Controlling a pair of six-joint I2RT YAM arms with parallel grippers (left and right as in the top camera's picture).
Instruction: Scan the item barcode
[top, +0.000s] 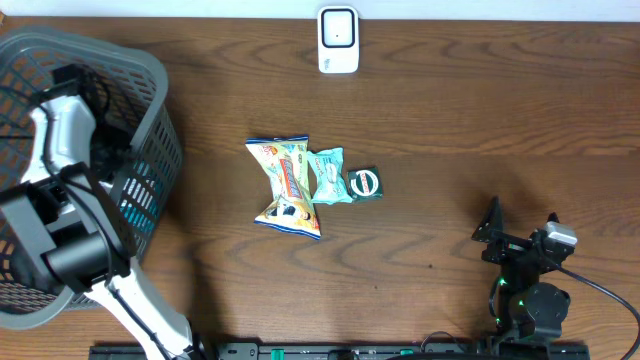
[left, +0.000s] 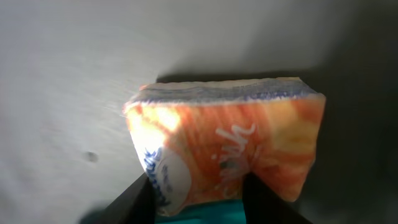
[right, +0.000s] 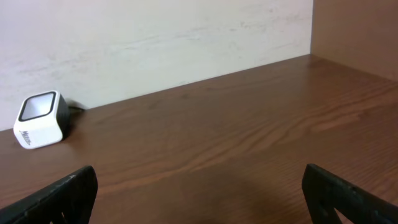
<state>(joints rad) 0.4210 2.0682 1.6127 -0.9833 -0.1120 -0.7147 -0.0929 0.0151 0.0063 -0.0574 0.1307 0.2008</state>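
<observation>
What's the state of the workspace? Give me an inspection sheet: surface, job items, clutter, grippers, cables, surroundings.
Surface: brown wooden table, no spills seen.
Job's things: white scanner at far edge; orange packet between left fingers; left arm reaches into grey basket.
Clutter: yellow snack bag, teal packet, small dark green pack, bunched mid-table.
Grippers: left gripper flanks orange packet, grip unclear; right gripper open, empty.
Cables: black cable by right arm.
Surroundings: pale wall behind table.
</observation>
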